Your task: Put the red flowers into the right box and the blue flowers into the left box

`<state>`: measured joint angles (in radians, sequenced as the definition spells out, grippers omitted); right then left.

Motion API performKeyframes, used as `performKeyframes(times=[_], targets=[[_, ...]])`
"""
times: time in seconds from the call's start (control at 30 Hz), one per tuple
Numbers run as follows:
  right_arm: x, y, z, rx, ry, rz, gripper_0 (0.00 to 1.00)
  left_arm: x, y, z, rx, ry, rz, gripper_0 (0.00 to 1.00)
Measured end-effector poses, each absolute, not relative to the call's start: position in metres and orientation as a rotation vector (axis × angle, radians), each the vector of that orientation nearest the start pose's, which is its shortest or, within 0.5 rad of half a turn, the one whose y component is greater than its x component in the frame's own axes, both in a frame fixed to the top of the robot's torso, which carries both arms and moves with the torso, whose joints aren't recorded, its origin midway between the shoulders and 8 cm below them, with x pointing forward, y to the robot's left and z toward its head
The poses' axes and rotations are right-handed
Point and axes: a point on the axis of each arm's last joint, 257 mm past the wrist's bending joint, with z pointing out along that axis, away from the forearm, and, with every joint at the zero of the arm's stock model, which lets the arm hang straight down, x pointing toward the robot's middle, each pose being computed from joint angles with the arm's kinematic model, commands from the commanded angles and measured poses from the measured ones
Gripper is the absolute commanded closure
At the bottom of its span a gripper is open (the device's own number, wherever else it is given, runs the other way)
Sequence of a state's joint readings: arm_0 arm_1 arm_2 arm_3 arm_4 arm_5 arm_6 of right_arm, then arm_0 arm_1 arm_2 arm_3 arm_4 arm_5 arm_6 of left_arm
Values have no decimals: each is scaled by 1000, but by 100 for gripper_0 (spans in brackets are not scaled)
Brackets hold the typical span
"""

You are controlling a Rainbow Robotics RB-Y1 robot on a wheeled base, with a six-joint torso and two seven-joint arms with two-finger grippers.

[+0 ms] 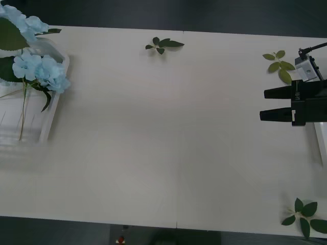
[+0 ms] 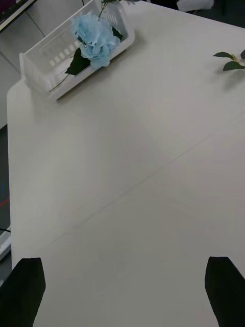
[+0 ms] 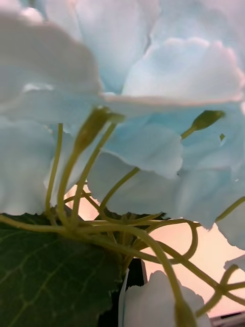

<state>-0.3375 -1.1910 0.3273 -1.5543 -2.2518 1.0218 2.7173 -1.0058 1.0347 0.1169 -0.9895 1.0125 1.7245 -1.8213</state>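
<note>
Pale-blue flowers [image 1: 41, 71] lie in the latticed white left box [image 1: 53, 109] at the table's far left, also seen as blue flowers [image 2: 97, 36] in the left box [image 2: 56, 56] from the right wrist. Another blue cluster [image 1: 23, 20] sits at the top left corner. In the left wrist view, blue petals [image 3: 153, 66] and thin stems press close to the lens, and my left gripper [image 3: 135, 268] shows dark where the stems meet, shut on them. My right gripper [image 1: 263, 104] hovers open and empty beside the right box's white edge [image 1: 320, 143]. The red flowers are out of view.
Loose green leaf sprigs lie at the far middle [image 1: 163, 44], far right [image 1: 280, 64] and near right corner [image 1: 306, 217] of the white table [image 1: 163, 143]. One sprig [image 2: 229, 60] shows in the right wrist view.
</note>
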Motion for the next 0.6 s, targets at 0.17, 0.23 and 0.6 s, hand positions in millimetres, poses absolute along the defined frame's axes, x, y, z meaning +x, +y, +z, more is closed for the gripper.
performKeyframes(times=[0.17, 0.23, 0.6], targets=[[438, -227, -136, -1067, 1838, 788, 9, 544, 481, -7, 53, 2480, -188, 99], [438, -227, -136, -1067, 1838, 788, 9, 552, 494, -5, 41, 2438, -170, 100], [438, -227, -136, -1067, 1838, 788, 9, 598, 518, -54, -40, 2282, -221, 100]])
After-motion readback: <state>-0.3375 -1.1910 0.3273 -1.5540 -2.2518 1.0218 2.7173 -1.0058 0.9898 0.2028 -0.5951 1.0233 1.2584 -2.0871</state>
